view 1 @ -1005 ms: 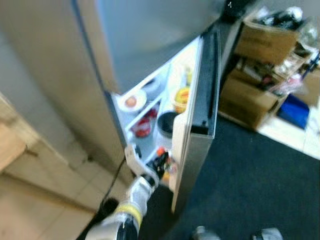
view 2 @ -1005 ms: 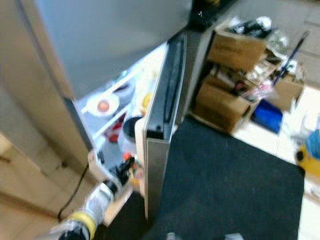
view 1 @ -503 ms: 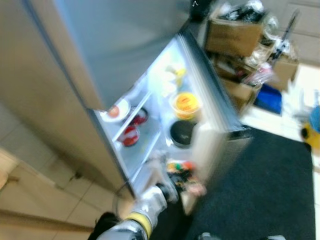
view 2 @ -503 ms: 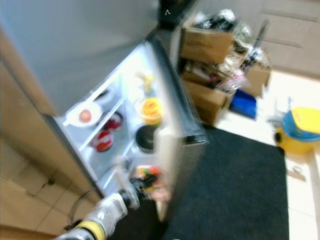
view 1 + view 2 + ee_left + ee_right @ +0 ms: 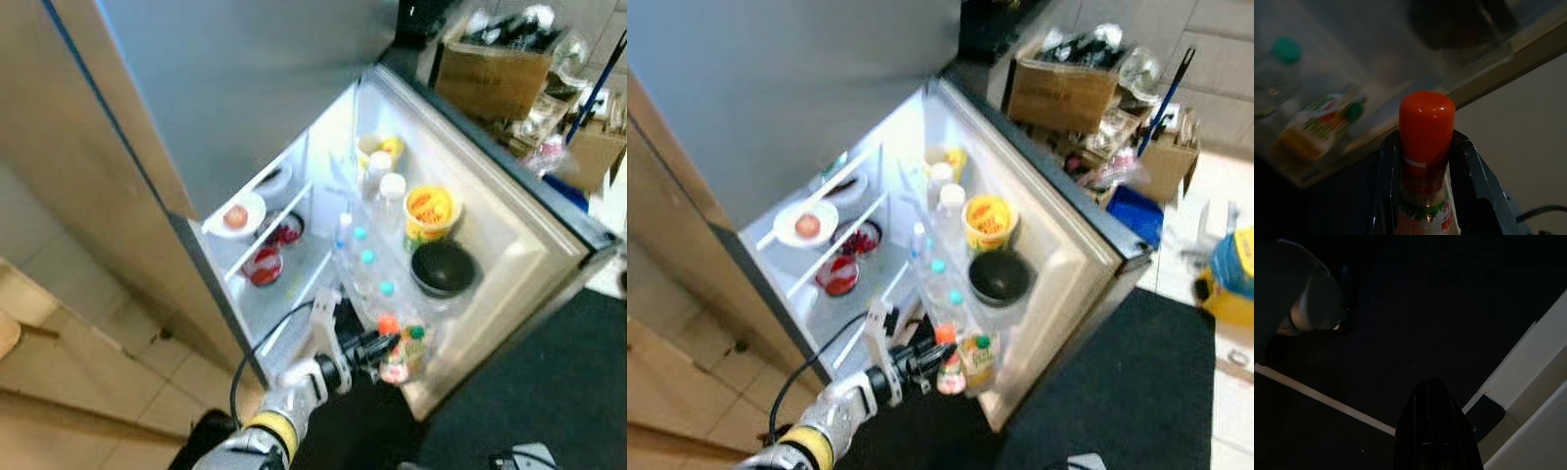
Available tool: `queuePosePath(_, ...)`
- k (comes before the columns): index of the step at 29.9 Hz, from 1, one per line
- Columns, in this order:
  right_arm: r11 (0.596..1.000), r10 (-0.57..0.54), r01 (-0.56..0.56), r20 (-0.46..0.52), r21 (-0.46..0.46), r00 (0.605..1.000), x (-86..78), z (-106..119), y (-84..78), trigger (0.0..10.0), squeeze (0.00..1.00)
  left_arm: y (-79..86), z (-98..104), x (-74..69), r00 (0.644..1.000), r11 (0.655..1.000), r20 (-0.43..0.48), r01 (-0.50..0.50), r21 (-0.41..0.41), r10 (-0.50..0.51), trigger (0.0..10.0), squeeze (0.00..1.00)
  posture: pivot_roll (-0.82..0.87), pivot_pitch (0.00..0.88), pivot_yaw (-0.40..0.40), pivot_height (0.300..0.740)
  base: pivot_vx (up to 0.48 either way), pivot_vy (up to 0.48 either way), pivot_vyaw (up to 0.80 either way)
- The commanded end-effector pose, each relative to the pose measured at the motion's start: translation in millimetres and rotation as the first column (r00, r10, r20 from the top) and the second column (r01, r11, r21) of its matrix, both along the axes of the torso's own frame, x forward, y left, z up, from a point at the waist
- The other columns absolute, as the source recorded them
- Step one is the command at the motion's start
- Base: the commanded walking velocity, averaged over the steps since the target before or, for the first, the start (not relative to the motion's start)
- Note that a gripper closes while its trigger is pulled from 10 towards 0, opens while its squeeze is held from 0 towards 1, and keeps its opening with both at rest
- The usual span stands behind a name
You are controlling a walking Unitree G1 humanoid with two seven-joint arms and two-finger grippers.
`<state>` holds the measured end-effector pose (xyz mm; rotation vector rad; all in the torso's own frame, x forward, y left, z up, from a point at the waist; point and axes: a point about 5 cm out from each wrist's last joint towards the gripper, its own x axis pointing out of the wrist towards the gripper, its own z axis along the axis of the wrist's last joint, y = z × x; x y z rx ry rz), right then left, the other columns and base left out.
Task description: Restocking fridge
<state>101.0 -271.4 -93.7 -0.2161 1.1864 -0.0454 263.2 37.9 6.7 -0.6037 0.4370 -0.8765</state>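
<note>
The fridge (image 5: pixel 245 117) stands with its lower door (image 5: pixel 519 235) swung wide. My left gripper (image 5: pixel 377 345) is shut on a sauce bottle with a red cap (image 5: pixel 1426 117), held upright at the door's bottom shelf (image 5: pixel 1014 367). Its black fingers (image 5: pixel 1385 181) clamp the bottle's neck from both sides. A green-capped bottle (image 5: pixel 415 335) stands in that shelf just beyond it. My right gripper (image 5: pixel 1432 431) hangs low over the dark floor, and its fingers look pressed together.
Door shelves hold a yellow tub (image 5: pixel 428 210), a black bowl (image 5: pixel 443 267) and several water bottles (image 5: pixel 364 259). Inside are a plate with a fruit (image 5: pixel 236 215) and red bowls (image 5: pixel 265 266). Cardboard boxes (image 5: pixel 1063 83) and a yellow bucket (image 5: pixel 1236 279) stand at the right; a black mat (image 5: pixel 1136 392) covers the floor.
The whole view has swung and sharpened. The fridge door now stands far wider than a second ago. My left gripper stays low by the door's bottom shelf, holding the bottle.
</note>
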Motion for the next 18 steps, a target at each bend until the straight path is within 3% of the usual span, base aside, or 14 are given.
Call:
queuePosePath(1, 1.000, 0.002, -0.002, -0.009, 0.006, 1.000, -4.7, -1.6, 1.3, 10.0, 0.00, 0.4, -4.7, -4.1, 1.000, 1.000, -0.022, -0.017, 0.004, 0.017, 10.0, 0.00, -0.08, 0.078, 0.008, 0.740, 0.000, 0.000, 0.00)
queuePosePath(4, 0.998, 0.010, -0.017, 0.115, 0.063, 0.993, 20.3, 7.0, 3.0, 10.0, 0.00, 25.8, -21.0, -7.8, 0.991, 0.983, -0.058, -0.110, 0.146, 0.120, 10.0, 0.00, -0.08, 0.078, 0.008, 0.740, 0.000, 0.000, 0.00)
queuePosePath(7, 0.981, 0.010, -0.060, 0.259, 0.187, 0.966, 52.3, 19.6, 11.2, 10.0, 0.00, 50.7, -35.8, -15.1, 0.973, 0.948, -0.093, -0.179, 0.264, 0.209, 10.0, 0.00, -0.07, 0.075, 0.012, 0.740, 0.000, 0.000, 0.00)
queuePosePath(10, 0.967, 0.021, -0.097, 0.305, 0.237, 0.952, 64.0, 24.9, 16.1, 10.0, 0.00, 59.5, -40.8, -18.5, 0.965, 0.932, -0.105, -0.199, 0.304, 0.240, 10.0, 0.00, -0.07, 0.075, 0.012, 0.740, 0.000, 0.000, 0.00)
queuePosePath(11, 0.922, 0.025, -0.170, 0.383, 0.348, 0.923, 84.1, 36.2, 24.4, 10.0, 0.00, 75.6, -50.0, -26.4, 0.947, 0.901, -0.133, -0.226, 0.370, 0.293, 10.0, 0.00, -0.07, 0.073, 0.012, 0.740, 0.000, 0.000, 0.00)
queuePosePath(12, 0.829, 0.033, -0.298, 0.490, 0.473, 0.871, 110.1, 55.8, 35.1, 10.0, 0.00, 97.7, -61.8, -39.1, 0.917, 0.851, -0.167, -0.252, 0.460, 0.362, 10.0, 0.00, -0.07, 0.073, 0.012, 0.740, 0.000, 0.000, 0.00)
queuePosePath(13, 0.795, 0.038, -0.340, 0.519, 0.502, 0.854, 117.2, 62.4, 37.9, 10.0, 0.00, 103.8, -65.0, -43.2, 0.909, 0.836, -0.174, -0.256, 0.486, 0.380, 10.0, 0.00, -0.07, 0.073, 0.012, 0.740, 0.000, 0.000, 0.00)
queuePosePath(14, 0.795, 0.038, -0.340, 0.519, 0.502, 0.854, 117.2, 62.4, 37.9, 10.0, 0.00, 103.8, -65.0, -43.2, 0.909, 0.836, -0.174, -0.256, 0.486, 0.380, 10.0, 0.00, -0.07, 0.073, 0.012, 0.740, 0.000, 0.000, 0.00)
queuePosePath(15, 0.755, 0.057, -0.395, 0.548, 0.524, 0.835, 124.9, 70.3, 41.4, 10.0, 0.00, 111.3, -69.1, -49.1, 0.896, 0.817, -0.187, -0.260, 0.515, 0.403, 10.0, 0.00, -0.08, 0.071, 0.013, 0.740, 0.000, 0.000, 0.00)
queuePosePath(16, 0.755, 0.057, -0.395, 0.548, 0.524, 0.835, 124.9, 70.3, 41.4, 10.0, 0.00, 111.3, -69.1, -49.1, 0.896, 0.817, -0.187, -0.260, 0.515, 0.403, 10.0, 0.00, -0.08, 0.071, 0.013, 0.740, 0.000, 0.000, 0.00)
queuePosePath(17, 0.708, 0.083, -0.456, 0.577, 0.539, 0.812, 132.8, 79.3, 45.2, 10.0, 0.00, 118.9, -73.6, -56.3, 0.881, 0.798, -0.203, -0.263, 0.542, 0.428, 10.0, 0.00, -0.08, 0.071, 0.012, 0.740, 0.000, 0.000, 0.00)
queuePosePath(18, 0.708, 0.083, -0.456, 0.577, 0.539, 0.812, 132.8, 79.3, 45.2, 10.0, 0.00, 118.9, -73.6, -56.3, 0.881, 0.798, -0.203, -0.263, 0.542, 0.428, 10.0, 0.00, -0.08, 0.071, 0.012, 0.740, 0.000, 0.000, 0.00)
